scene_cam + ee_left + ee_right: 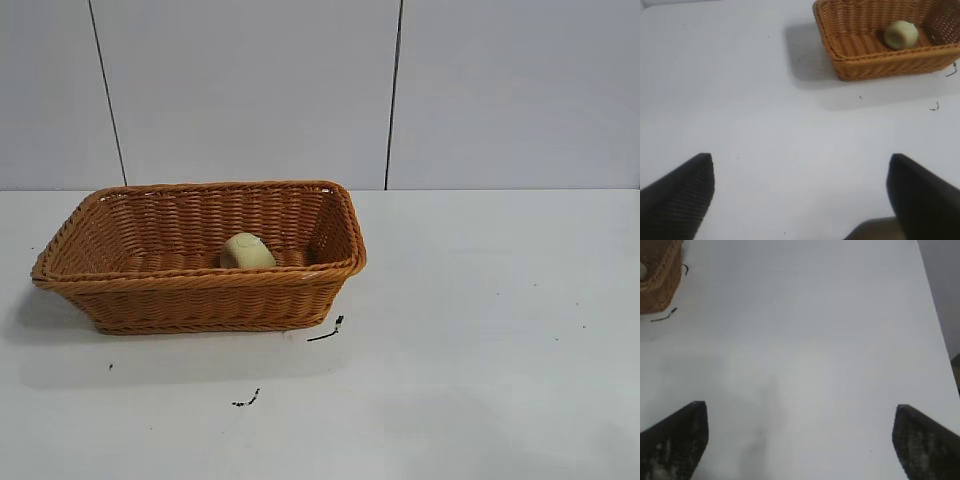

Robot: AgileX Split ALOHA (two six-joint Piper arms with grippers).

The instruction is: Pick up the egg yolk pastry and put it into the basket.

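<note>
Left hand [800,192] wide, empty; right hand [800,440] likewise. Egg yolk pastry [247,251] in basket [200,295], base hidden by rim.

Open white table [500,350] right of and in front of the basket [200,300]: free passage. Basket walls flare upward; entry only from above. Inside, pastry [247,251] sits toward the right end; left floor bare.

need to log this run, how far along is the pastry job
It looks done: the egg yolk pastry lies inside the basket, on its floor toward the right end. Nothing is in hand: the left claw and right claw are both open over bare table, away from the basket. No step appears left.
</note>
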